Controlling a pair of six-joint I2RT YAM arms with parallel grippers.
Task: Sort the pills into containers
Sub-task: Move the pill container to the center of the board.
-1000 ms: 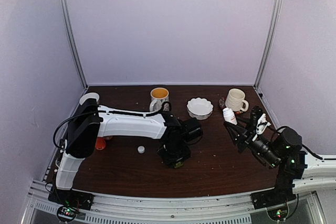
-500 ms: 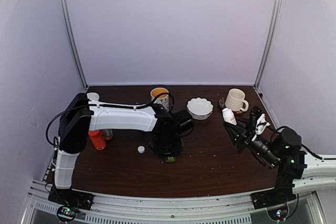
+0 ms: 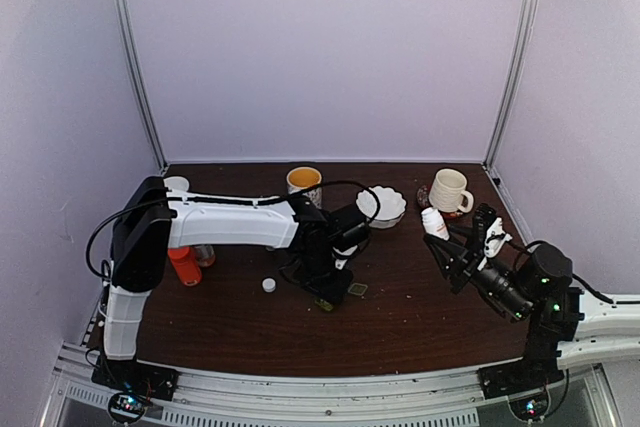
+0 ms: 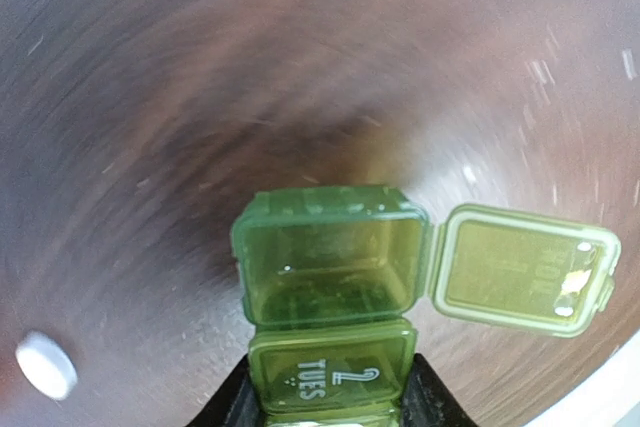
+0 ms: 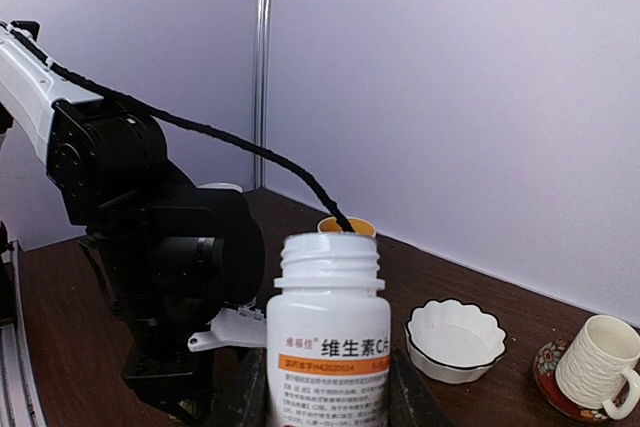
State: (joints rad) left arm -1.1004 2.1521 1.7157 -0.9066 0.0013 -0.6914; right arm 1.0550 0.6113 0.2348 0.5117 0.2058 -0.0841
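The left fingers [image 4: 228,412] are clamped on the near end of the green pill box [image 4: 330,287], gripping it right at the compartment marked TUES, whose lid is down. The next compartment out stands open, its lid [image 4: 525,265] flipped flat to the right in the wrist view. From above, the pill box sits over the middle of the tabletop [image 3: 420,317], low under the left arm; whether it touches the wood, I can't tell. A small white cap [image 3: 268,285] lies just to its left, and an orange bottle [image 3: 185,267] stands farther left. Over on the right, the right fingers [image 5: 405,397] are closed around a white bottle [image 5: 328,347], its mouth uncapped, well apart from the pill box. At the back stand a yellow-lined mug [image 3: 304,181], a white scalloped bowl [image 3: 385,207] and a ribbed white mug [image 3: 449,190].
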